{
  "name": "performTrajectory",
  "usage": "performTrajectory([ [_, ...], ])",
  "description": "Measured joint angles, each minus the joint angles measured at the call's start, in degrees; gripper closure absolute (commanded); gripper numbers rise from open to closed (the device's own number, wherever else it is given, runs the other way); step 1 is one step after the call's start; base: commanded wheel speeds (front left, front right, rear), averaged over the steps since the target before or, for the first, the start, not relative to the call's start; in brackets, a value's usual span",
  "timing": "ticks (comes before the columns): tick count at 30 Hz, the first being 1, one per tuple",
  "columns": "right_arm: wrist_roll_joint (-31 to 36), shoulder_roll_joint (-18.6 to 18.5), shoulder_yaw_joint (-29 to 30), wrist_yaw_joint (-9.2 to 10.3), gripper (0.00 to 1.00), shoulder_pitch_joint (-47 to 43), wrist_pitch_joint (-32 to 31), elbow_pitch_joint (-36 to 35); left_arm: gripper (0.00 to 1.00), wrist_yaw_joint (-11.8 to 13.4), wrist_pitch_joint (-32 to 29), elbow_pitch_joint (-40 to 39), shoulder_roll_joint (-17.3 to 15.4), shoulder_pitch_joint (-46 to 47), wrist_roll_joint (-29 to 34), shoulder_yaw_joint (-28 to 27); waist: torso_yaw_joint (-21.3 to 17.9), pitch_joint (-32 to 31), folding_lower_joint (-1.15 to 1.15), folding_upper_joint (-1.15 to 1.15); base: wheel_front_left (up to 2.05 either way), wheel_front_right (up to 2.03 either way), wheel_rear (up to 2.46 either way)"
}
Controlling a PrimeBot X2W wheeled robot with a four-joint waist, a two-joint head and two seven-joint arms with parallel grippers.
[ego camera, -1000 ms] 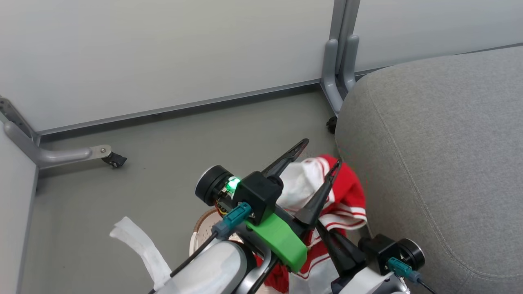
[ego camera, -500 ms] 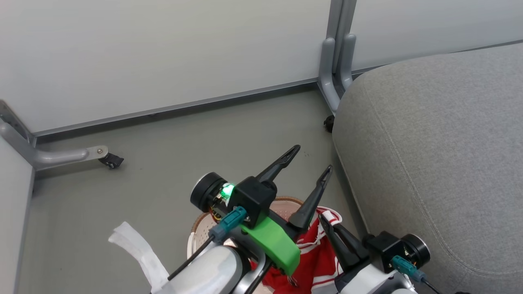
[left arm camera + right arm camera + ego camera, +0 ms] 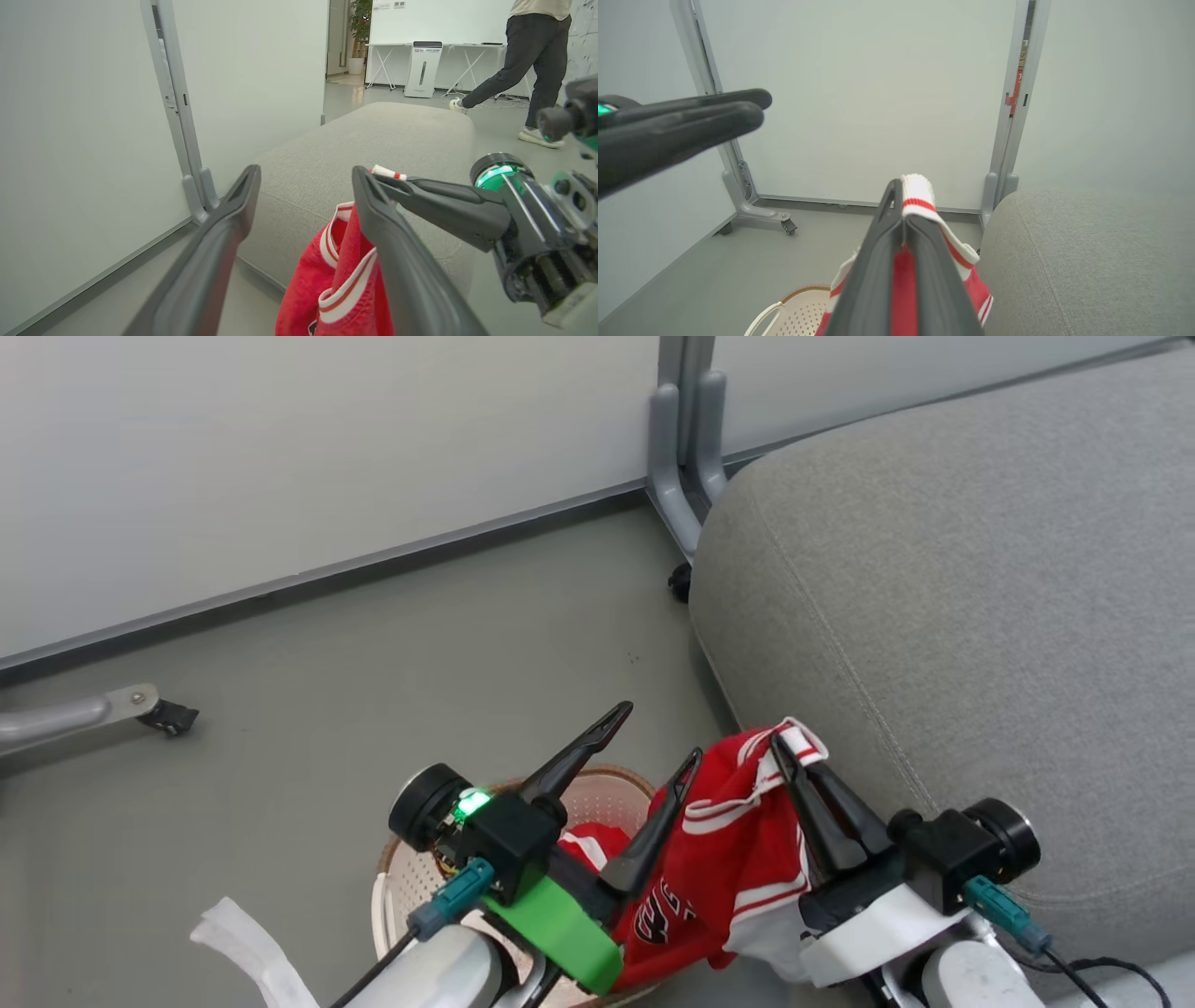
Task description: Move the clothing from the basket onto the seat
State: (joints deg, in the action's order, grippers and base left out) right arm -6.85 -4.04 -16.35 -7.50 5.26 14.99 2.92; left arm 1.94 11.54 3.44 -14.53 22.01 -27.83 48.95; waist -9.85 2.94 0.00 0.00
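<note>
A red garment of the clothing (image 3: 738, 840), trimmed in white, hangs from my right gripper (image 3: 782, 742), which is shut on its white-and-red edge beside the front corner of the grey seat (image 3: 934, 569). The right wrist view shows the same grip (image 3: 899, 186) on the cloth (image 3: 920, 196). My left gripper (image 3: 660, 731) stands open just left of the garment, above the basket (image 3: 403, 877), with nothing between its fingers. More red cloth (image 3: 586, 845) lies in the basket; I cannot tell whether it is a separate piece. From the left wrist, the garment (image 3: 336, 280) hangs before the seat (image 3: 373, 140).
Pale partition walls stand behind, with a grey post (image 3: 686, 448) by the seat's corner and a wheeled foot (image 3: 140, 707) at the left. A person (image 3: 528, 56) walks beyond the seat's far end. Bare grey floor (image 3: 420, 644) lies between the basket and the wall.
The head camera has turned, sliding the scene leftward. My right gripper has lifted the red garment higher, out of the basket, next to the seat's edge. The left gripper stays open.
</note>
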Motion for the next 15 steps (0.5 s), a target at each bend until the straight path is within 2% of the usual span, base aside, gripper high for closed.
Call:
performTrajectory([
  [6, 0.67, -0.89, 0.81, 0.00, 1.00, 0.70, 0.00, -5.69, 0.00, -1.52, 1.67, 1.11, -2.50, 0.04, 1.75, 0.16, -3.45, 3.36, 0.00, 0.00, 0.00, 0.00, 0.00],
  [15, 1.86, -1.51, 2.82, 0.00, 1.00, 1.77, 0.00, -11.59, 0.00, -2.44, 2.37, 1.12, -4.33, 0.79, 2.70, -0.20, -8.81, 9.56, 0.00, 0.00, 0.00, 0.00, 0.00],
])
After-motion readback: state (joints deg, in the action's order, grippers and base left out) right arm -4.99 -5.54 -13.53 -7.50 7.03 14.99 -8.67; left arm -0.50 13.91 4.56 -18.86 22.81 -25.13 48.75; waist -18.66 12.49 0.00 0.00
